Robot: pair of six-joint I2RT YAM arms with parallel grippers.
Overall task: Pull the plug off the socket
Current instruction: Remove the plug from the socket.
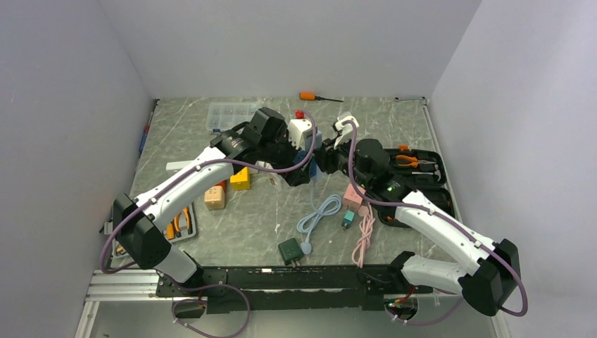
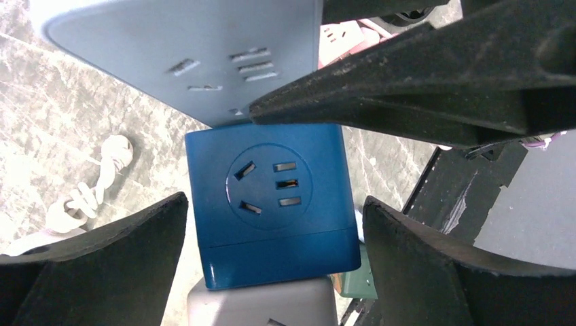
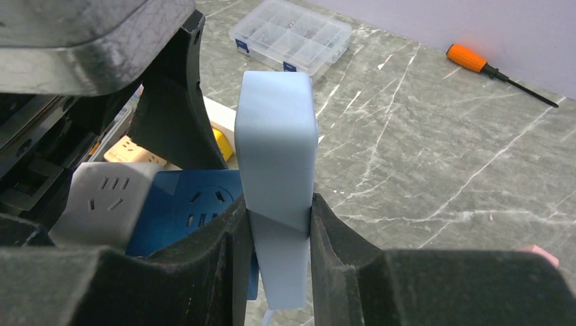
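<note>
A light-blue plug body (image 3: 275, 136) with a pale cord stands upright, and my right gripper (image 3: 278, 210) is shut on its lower part. It rests against a dark blue cube socket (image 2: 272, 197), also visible as the blue socket (image 3: 183, 204) behind the right fingers. My left gripper (image 2: 275, 204) is open, one finger on each side of the blue cube with a gap on both sides. A grey cube socket (image 2: 261, 302) joins the blue cube's near end. The plug's pins are hidden. From above, both grippers meet at mid-table around the blue cube (image 1: 303, 159).
A clear parts box (image 1: 229, 114) and an orange screwdriver (image 1: 310, 96) lie at the back. A black tool case (image 1: 415, 176) is at the right. A pink adapter (image 1: 353, 195), light-blue cord (image 1: 320, 215), dark green adapter (image 1: 290, 250) and yellow blocks (image 1: 240, 179) lie nearby.
</note>
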